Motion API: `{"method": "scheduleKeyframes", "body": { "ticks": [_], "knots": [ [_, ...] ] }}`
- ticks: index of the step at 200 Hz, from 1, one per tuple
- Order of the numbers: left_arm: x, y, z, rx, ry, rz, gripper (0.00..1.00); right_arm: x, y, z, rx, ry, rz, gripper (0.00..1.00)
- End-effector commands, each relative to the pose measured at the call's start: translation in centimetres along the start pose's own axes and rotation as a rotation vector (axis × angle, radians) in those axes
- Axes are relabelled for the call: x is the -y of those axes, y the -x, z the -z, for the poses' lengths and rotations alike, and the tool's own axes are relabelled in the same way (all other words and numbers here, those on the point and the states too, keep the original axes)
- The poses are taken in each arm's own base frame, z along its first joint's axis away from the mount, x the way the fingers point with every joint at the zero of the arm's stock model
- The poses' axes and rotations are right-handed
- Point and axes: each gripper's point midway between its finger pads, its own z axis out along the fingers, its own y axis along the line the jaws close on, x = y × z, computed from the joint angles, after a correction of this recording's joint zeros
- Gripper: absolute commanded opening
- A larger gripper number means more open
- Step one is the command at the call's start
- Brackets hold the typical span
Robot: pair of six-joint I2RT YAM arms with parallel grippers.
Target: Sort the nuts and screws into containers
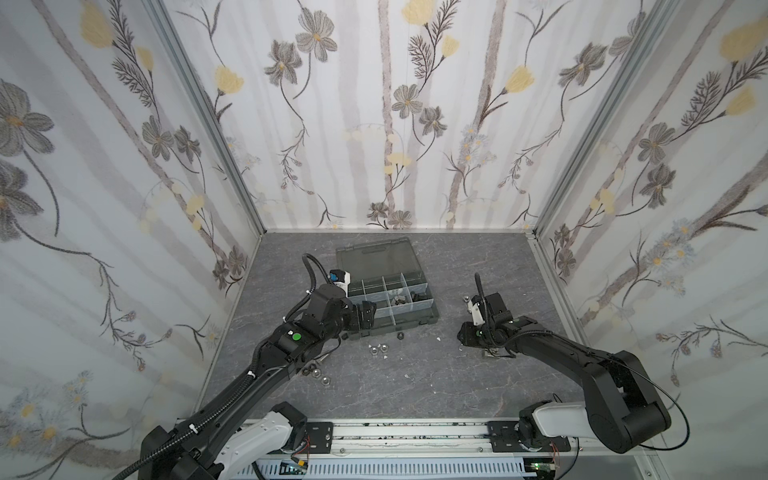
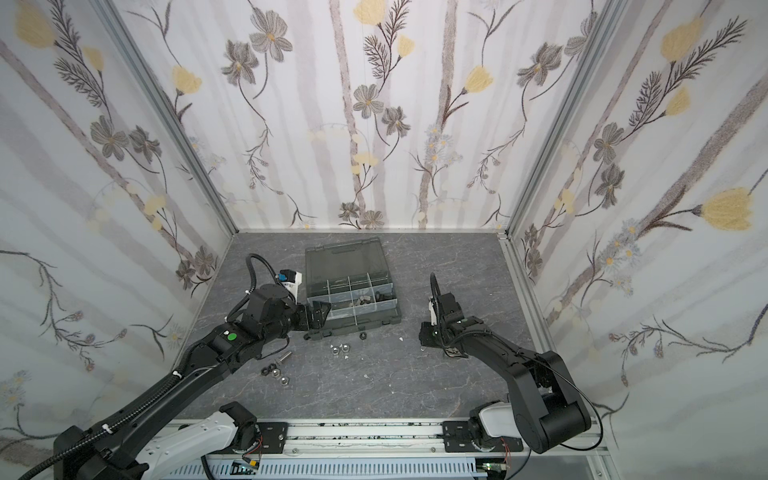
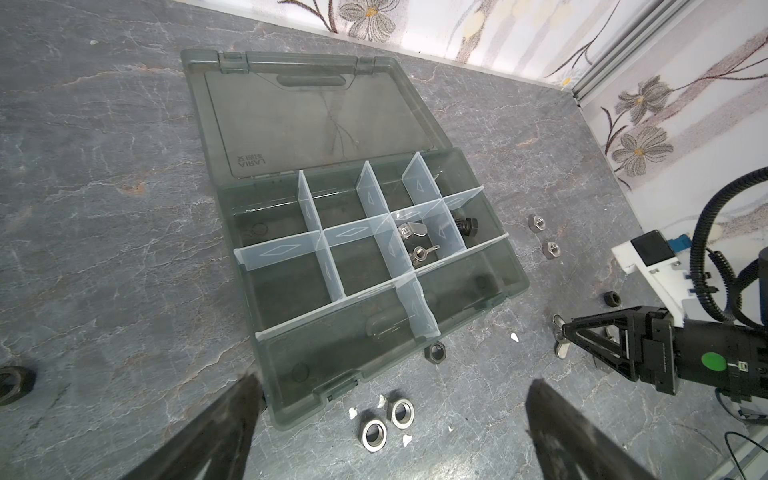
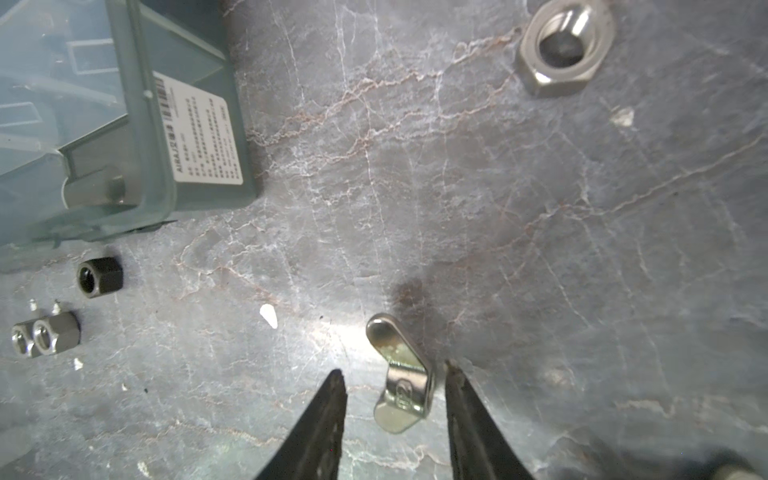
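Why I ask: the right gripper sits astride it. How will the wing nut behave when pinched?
The wing nut looks like solid shiny metal: probably stiff, heavy for its size. Its smooth, curved wings lie skewed between the open fingers of the right gripper, so it may twist or slip. Lying flat, it seems unlikely to roll.

You can read "AIRAJ" on the white barcode sticker (image 4: pixel 199 133) on the dark grey plastic organizer box (image 4: pixel 183 50); its finer print is illegible.
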Motion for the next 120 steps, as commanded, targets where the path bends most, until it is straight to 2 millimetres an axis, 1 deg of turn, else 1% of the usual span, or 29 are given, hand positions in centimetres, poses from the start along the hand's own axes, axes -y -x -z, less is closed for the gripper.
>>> {"method": "scheduleKeyframes", "body": {
  "ticks": [1,65,92,120],
  "knots": [
    [0.3,0.8,0.3,0.025,-0.009,-0.001,1.00,0.7,-0.1,-0.1,0.008,-0.073,-0.006,0.41],
    [0.3,0.7,0.3,0.024,-0.011,-0.004,1.00,0.6,-0.8,-1.0,-0.003,-0.124,0.014,0.39],
    [0.4,0.7,0.4,0.027,-0.015,-0.008,1.00,0.8,-1.1,-1.4,-0.009,-0.144,0.023,0.35],
    [0.3,0.6,0.4,0.027,-0.014,-0.007,1.00,0.9,-1.0,-1.5,-0.006,-0.159,0.029,0.26]
  ]
}}
